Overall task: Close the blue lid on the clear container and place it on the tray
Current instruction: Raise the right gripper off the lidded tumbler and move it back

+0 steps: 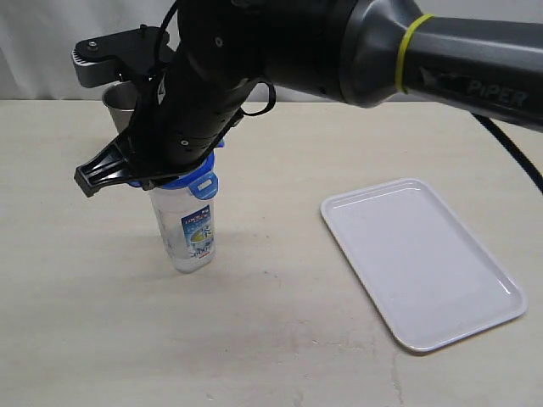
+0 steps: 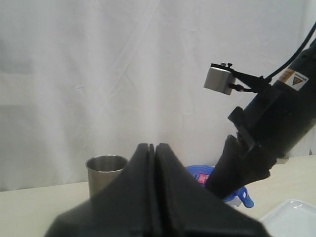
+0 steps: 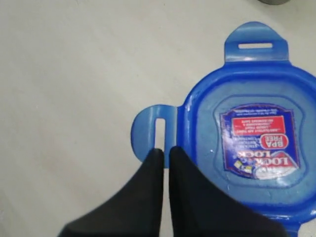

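Left: the clear container stands upright, the blue lid seated on its mouth with flaps splayed. The right gripper, jaws closed and empty, sits at the lid's rim beside one flap; the left gripper, likewise closed and empty, hangs aloft. Step in hand: closing the lid; the next move probably calls for snapping the flaps down, then carrying the container to the tray, well apart at right.

Bright even diffuse light, faint soft shadow by the clear container, wrist-view fg blurry.
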